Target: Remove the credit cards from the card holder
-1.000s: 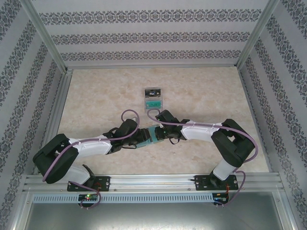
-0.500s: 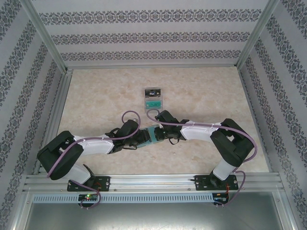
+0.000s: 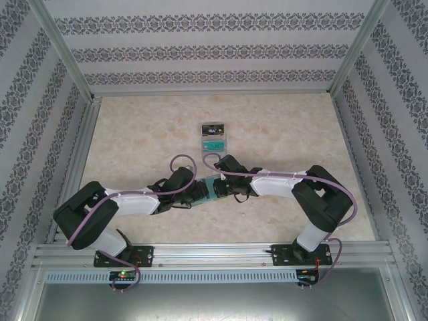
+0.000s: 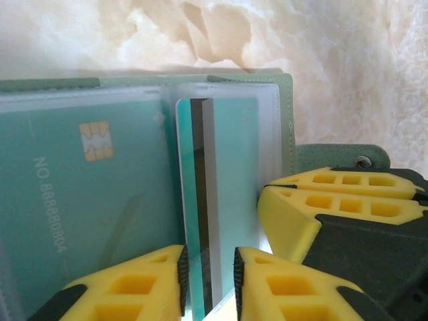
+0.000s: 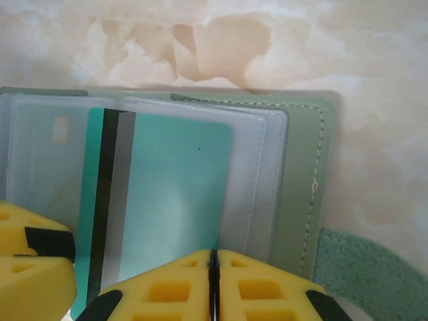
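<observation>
Two flat teal cards (image 4: pixel 67 221) (one chip-faced, one striped) in glossy clear sleeves (image 4: pixel 269 134) of stitched green holder (image 5: pixel 304 167), between claws. Right claw (image 5: pixel 212 271) pinches holder; left claw (image 4: pixel 208 284) narrow astride striped card (image 4: pixel 231 167), grip unclear.

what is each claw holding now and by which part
Right claw pinches the wallet by the edge of a clear sleeve. Left claw straddles the near end of the striped green card; a firm grip cannot be told.

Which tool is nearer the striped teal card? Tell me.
Left. The left tool straddles the striped teal card at its lower edge; the right tool pinches the clear sleeve beside it.
</observation>
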You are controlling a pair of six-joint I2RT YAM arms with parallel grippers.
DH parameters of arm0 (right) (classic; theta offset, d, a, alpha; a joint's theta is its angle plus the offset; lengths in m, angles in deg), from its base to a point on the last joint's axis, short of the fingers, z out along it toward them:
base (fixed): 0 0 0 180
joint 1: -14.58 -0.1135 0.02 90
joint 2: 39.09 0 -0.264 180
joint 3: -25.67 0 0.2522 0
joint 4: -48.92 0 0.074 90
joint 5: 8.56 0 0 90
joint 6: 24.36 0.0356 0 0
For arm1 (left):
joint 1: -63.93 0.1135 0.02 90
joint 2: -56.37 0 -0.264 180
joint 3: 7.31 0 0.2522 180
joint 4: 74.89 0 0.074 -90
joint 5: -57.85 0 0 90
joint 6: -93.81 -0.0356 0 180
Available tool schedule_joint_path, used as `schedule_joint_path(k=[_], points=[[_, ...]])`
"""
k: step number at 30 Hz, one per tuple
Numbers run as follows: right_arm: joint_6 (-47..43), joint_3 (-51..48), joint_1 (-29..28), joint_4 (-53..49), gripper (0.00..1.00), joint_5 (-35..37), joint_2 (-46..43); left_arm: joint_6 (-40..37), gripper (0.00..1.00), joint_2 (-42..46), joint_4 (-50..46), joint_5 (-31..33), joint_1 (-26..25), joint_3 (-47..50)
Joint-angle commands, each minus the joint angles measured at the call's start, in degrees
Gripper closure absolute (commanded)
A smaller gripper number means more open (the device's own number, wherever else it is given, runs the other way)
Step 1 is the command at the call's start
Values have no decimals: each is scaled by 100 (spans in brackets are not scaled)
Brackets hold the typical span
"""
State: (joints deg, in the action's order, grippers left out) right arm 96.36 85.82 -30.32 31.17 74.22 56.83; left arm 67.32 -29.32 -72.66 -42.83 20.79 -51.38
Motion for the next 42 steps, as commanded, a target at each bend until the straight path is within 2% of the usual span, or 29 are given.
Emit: schedule_joint_path(k=[1,13,22,30,33,42], points=[[57,10,-61,-7,88,-60,124,22,75,-84,299,-13,-22,65],[57,10,-62,7,88,-60,136,65,71,-313,274,-98,-2,15],[57,1,-63,-5,88,-27,145,85,83,-250,392,-137,-2,52],[70,1,-31,-14,88,-20,199,85,86,85,280,21,-2,221],[76,9,-18,-25,88,-25,212,70,96,122,284,24,-2,244],[127,-14,67,-66,89,2,277,114,96,232,238,79,38,379]])
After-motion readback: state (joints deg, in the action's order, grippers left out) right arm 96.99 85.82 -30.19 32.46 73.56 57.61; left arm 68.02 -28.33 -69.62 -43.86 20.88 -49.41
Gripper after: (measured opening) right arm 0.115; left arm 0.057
